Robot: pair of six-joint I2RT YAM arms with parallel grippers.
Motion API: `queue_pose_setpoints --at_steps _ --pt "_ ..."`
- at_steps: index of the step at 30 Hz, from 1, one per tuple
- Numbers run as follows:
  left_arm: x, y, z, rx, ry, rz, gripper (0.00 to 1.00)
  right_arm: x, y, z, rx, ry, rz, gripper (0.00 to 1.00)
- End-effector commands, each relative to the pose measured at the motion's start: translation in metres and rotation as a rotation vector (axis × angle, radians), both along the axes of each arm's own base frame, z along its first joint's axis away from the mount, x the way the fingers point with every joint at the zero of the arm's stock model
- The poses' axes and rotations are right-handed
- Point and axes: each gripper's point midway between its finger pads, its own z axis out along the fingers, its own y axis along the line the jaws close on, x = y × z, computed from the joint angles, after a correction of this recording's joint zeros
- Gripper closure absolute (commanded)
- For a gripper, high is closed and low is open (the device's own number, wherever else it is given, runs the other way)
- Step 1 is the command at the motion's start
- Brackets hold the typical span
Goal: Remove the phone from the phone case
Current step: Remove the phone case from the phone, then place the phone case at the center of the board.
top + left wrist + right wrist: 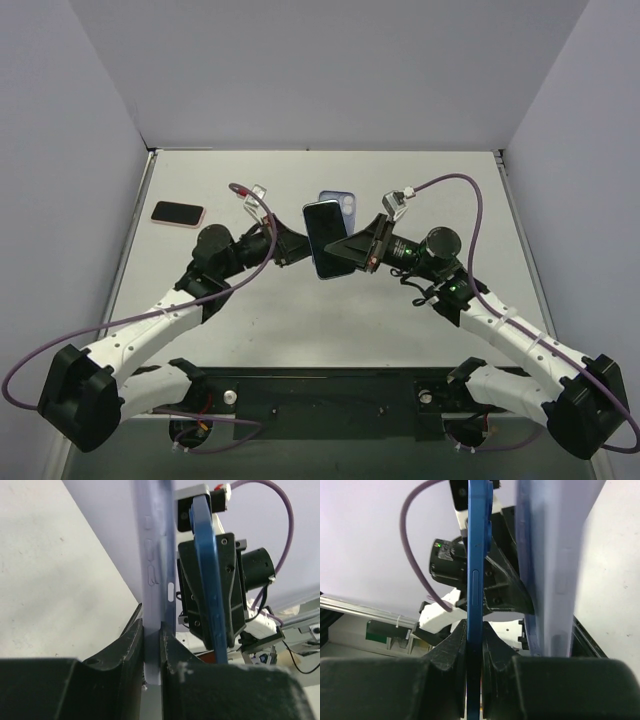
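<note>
The blue phone (323, 240) with a dark screen is held upright above the middle of the table. My right gripper (352, 250) is shut on its edge; in the right wrist view the phone (475, 570) stands pinched between the fingers of my right gripper (475, 637). The lilac phone case (341, 206) stands just behind the phone, apart from it. My left gripper (298, 246) is shut on the case; in the left wrist view the case's rim (156, 570) sits between the fingers of my left gripper (152, 637), with the phone (209, 580) beside it.
A second phone in a pink-red case (178, 214) lies flat at the back left of the table (300, 320). Grey walls close the left, right and back sides. Purple cables loop off both wrists.
</note>
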Motion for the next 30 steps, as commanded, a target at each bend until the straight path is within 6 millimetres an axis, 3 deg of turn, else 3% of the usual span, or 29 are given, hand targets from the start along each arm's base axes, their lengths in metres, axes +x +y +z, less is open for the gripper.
queue_pose_setpoints --at_steps 1,2,3,4,5,6,10,12,16,24,28,30 --pt "0.024 0.006 0.002 0.113 -0.013 0.127 0.91 -0.009 -0.002 0.017 -0.005 -0.127 0.011 1.00" --pt "0.027 0.009 -0.015 0.174 0.040 0.149 0.94 -0.007 -0.001 0.009 -0.039 -0.123 0.006 1.00" --pt "0.037 0.015 -0.019 0.216 0.046 0.210 1.00 -0.007 -0.001 0.002 -0.070 -0.108 0.007 1.00" --pt "0.038 0.021 -0.038 0.288 0.112 0.240 1.00 -0.005 -0.002 0.000 -0.095 -0.128 -0.007 1.00" --pt "0.051 0.034 -0.043 0.338 0.134 0.342 1.00 -0.006 -0.003 -0.010 -0.140 -0.108 -0.009 1.00" --pt "0.056 0.050 -0.067 0.433 0.210 0.427 1.00 -0.003 -0.005 -0.014 -0.174 -0.137 -0.028 1.00" --pt "0.061 0.081 -0.089 0.519 0.282 0.567 1.00 -0.002 -0.013 -0.030 -0.294 -0.145 -0.060 1.00" --pt "0.057 0.087 -0.103 0.518 0.305 0.583 1.00 -0.002 -0.017 -0.031 -0.323 -0.161 -0.074 1.00" --pt "0.054 0.082 -0.112 0.465 0.328 0.563 1.00 -0.001 -0.025 -0.034 -0.383 -0.183 -0.109 1.00" --pt "0.037 0.033 -0.137 0.271 0.422 0.364 1.00 0.004 -0.045 -0.033 -0.458 -0.223 -0.201 1.00" --pt "0.027 0.015 -0.159 0.284 0.459 0.306 1.00 0.008 -0.055 -0.042 -0.507 -0.213 -0.250 1.00" --pt "0.020 0.015 -0.176 0.354 0.475 0.302 1.00 0.008 -0.064 -0.052 -0.573 -0.209 -0.269 1.00"
